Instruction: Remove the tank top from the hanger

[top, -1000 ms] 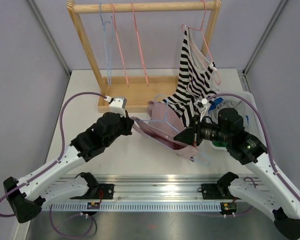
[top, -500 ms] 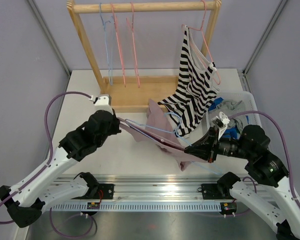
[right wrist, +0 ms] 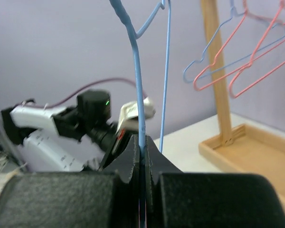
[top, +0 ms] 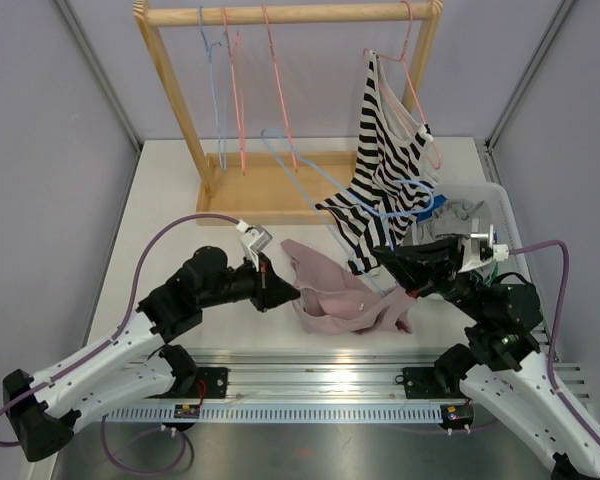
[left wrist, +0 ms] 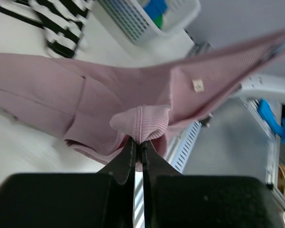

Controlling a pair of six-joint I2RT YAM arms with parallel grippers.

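Observation:
The pink tank top (top: 342, 300) hangs crumpled above the table between the arms. My left gripper (top: 283, 293) is shut on a ribbed fold at its left edge, and the left wrist view shows that fold pinched at my left gripper (left wrist: 138, 142) with the pink tank top (left wrist: 104, 97) spreading away from it. My right gripper (top: 385, 262) is shut on the wire of the blue hanger (top: 305, 185), which slants up toward the rack above the garment. In the right wrist view the blue hanger (right wrist: 137, 90) rises straight out of my right gripper (right wrist: 141, 142). The pink tank top still hangs on the wire.
A wooden rack (top: 280, 14) at the back carries several empty wire hangers (top: 242, 90) and a striped tank top (top: 385, 165) on a pink hanger. A white basket (top: 485, 192) of clothes stands at the right, behind my right arm.
The right gripper has lifted the blue hanger up, but part of it is still in the pink top. The left gripper has moved toward the table's front and right, and the top still hangs above the table.

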